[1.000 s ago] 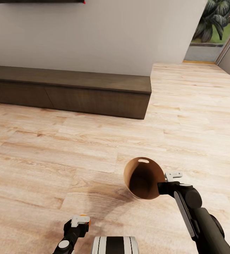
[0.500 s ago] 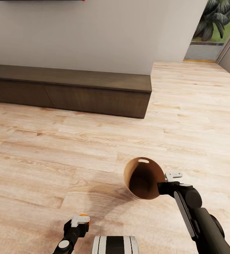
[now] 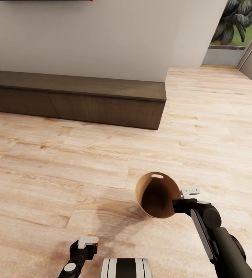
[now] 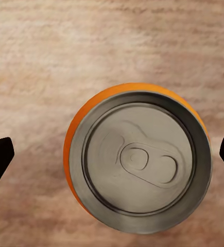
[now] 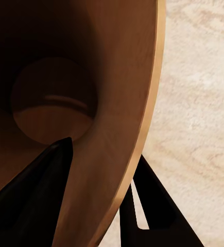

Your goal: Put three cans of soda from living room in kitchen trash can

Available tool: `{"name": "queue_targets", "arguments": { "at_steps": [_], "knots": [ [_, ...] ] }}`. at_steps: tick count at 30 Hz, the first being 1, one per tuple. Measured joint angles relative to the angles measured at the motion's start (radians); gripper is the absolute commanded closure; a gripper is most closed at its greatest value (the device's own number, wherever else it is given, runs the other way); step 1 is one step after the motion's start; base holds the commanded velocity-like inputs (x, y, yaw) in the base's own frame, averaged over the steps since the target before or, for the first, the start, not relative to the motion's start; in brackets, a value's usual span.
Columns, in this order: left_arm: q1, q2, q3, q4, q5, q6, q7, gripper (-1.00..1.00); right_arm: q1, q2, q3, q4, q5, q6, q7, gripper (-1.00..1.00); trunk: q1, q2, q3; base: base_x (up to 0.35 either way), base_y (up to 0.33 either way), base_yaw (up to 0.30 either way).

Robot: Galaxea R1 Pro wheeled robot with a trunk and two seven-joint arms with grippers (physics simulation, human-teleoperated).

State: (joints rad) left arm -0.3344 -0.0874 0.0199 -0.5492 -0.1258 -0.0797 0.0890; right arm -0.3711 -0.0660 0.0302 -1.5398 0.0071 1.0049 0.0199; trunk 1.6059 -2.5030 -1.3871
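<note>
In the head view my right gripper [image 3: 183,197] is shut on the rim of the tash can [image 3: 149,189], a round bin with a brown inside and an oval handle slot. I hold it tilted above the floor with its mouth facing me. The right wrist view shows one finger inside the tash can [image 5: 122,77] and one outside its rim; the bin looks empty. My left gripper [image 3: 88,241] is low at the bottom of the head view, open around an orange can of soda [image 3: 92,236]. The left wrist view looks down on that can's silver top [image 4: 142,162].
A long, low dark-wood cabinet [image 3: 75,98] stands against the grey wall ahead. A doorway [image 3: 234,31] with plants outside opens at the upper right. Pale wood floor [image 3: 64,173] stretches between me and the cabinet. My own base [image 3: 126,268] shows at the bottom.
</note>
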Motion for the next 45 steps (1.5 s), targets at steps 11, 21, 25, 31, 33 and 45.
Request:
{"name": "queue_targets", "arguments": {
  "at_steps": [11,21,25,31,33,45],
  "knots": [
    [0.0,0.0,0.0,0.0,0.002,0.0,0.0,1.0,0.0,0.0,0.0,0.0,0.0,0.0,0.0,1.0,0.0,0.0,0.0,0.0,0.0,0.0],
    [0.0,0.0,0.0,0.0,0.002,0.0,0.0,1.0,0.0,0.0,0.0,0.0,0.0,0.0,0.0,1.0,0.0,0.0,0.0,0.0,0.0,0.0],
    [0.0,0.0,0.0,0.0,0.001,0.0,-0.001,1.0,0.0,0.0,0.0,0.0,0.001,0.0,0.0,1.0,-0.001,0.001,0.011,0.0,0.0,0.0],
    [0.0,0.0,0.0,0.0,0.001,0.0,0.0,1.0,0.0,0.0,0.0,0.0,0.0,0.0,0.0,1.0,-0.004,0.002,0.035,0.0,0.0,0.0],
    [0.0,0.0,0.0,0.0,0.001,0.0,0.0,1.0,0.0,0.0,0.0,0.0,0.001,0.0,0.0,1.0,-0.005,0.002,0.042,0.0,0.0,0.0],
    [0.0,0.0,0.0,0.0,0.001,0.0,0.0,1.0,-0.001,0.0,0.0,0.0,0.0,0.0,0.0,1.0,-0.044,0.073,0.082,0.0,0.0,0.0]
  ]
}}
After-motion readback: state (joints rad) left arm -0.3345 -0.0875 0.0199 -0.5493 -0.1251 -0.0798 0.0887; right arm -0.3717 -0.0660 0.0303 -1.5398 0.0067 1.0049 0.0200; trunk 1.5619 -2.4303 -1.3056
